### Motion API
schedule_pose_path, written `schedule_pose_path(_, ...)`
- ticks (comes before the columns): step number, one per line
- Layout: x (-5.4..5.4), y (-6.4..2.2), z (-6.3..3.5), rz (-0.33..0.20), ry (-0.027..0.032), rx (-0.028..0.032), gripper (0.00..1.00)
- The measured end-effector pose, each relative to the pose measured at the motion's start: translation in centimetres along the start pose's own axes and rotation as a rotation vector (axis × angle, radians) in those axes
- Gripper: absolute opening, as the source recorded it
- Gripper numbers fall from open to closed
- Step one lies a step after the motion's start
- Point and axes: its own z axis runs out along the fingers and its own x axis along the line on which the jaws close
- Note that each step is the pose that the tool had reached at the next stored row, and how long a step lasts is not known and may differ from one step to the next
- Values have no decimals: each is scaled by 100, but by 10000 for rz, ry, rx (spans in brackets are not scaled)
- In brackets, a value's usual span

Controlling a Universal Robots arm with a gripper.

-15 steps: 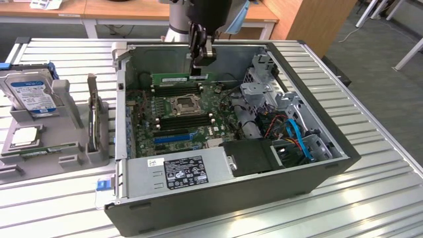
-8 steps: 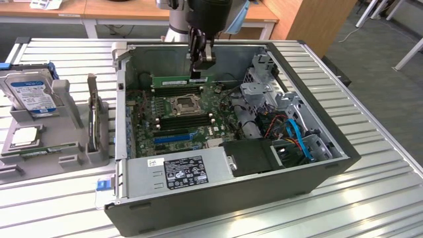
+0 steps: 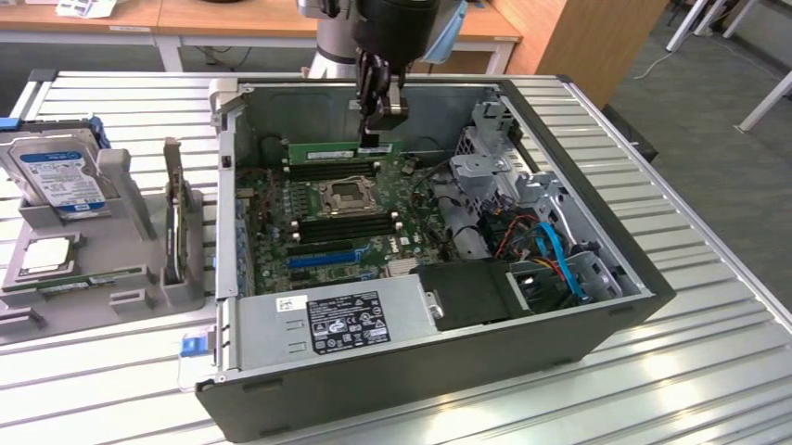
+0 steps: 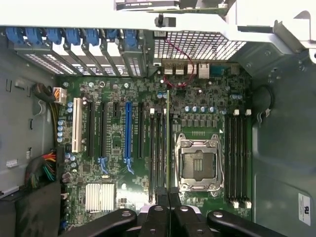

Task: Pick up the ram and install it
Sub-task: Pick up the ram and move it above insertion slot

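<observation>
Gripping the ram [image 3: 325,146], a long, narrow, thin green circuit-board stick, the black two-fingered hand [image 3: 373,139] reaches down from the arm into the open dark grey metal computer case [image 3: 433,371]. Its fingers are closed on the stick near the end that lies toward the exterior view's right. In that view the stick shows its flat side: green board, a white label about midway along it and small dark chips, lying level and parallel to the far wall of the case. It is held in the air above the long black memory slots [image 3: 332,170] on the green motherboard [image 3: 278,199]; its lower edge is not in a slot.

From the wrist view the ram [image 4: 169,138] is seen edge-on as a thin pale line running away from the fingers [image 4: 160,196], which press on either face of it. That line runs along the bank of black slots beside the square silver processor socket [image 4: 200,165], parallel to them.

Farther along the board is a blue expansion slot [image 4: 128,133], well apart from the stick. A grey power supply box with a black label [image 3: 334,320] fills the near corner of the case. The case rests on a ribbed silver metal tabletop [image 3: 693,371]. On the exterior view's left, a hard drive with a blue and white label [image 3: 56,171] stands tilted in a grey plastic holder [image 3: 118,278].
</observation>
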Motion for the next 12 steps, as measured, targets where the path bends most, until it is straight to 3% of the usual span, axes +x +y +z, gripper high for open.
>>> schedule_pose_path(6, 1, -67, -3, 0, 0, 0, 11)
schedule_pose_path(12, 1, -71, -3, 0, 0, 0, 11)
